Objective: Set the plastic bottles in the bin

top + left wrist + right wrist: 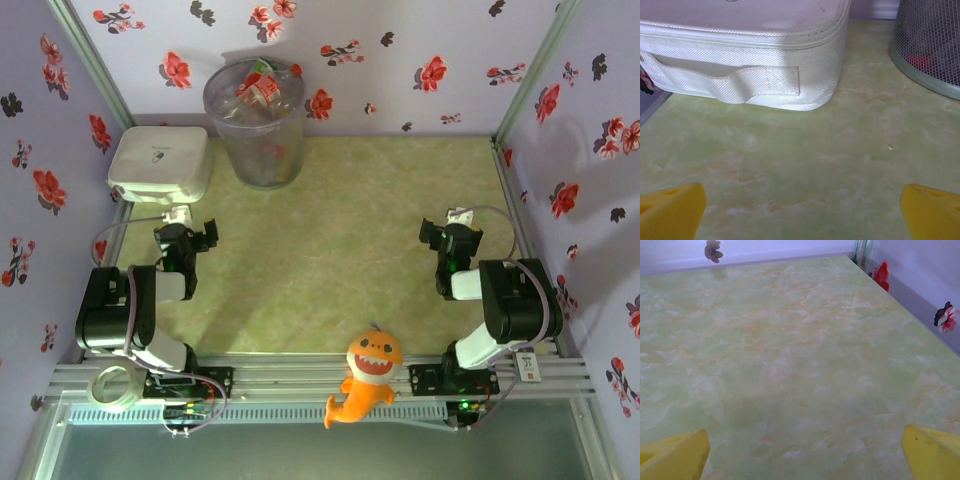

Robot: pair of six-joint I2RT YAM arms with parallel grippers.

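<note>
grey net-patterned bin (262,160), red-labelled clear bottles (262,90), white box (160,162), orange shark (370,375), green marbled table (340,230), red-flowered lilac walls (450,35)

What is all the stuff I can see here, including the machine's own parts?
clear plastic bottles with red labels: several, exact count unclear, inside the bin
translucent grey round bin: one, table's far left
flat white rectangular fabric case: one, left of the bin
orange plush shark: one, near rail between the arm bases
pale tape roll: one, by the left base
left gripper: yellow fingertips, open, facing the case
right gripper: yellow fingertips, open, above the green table
</note>
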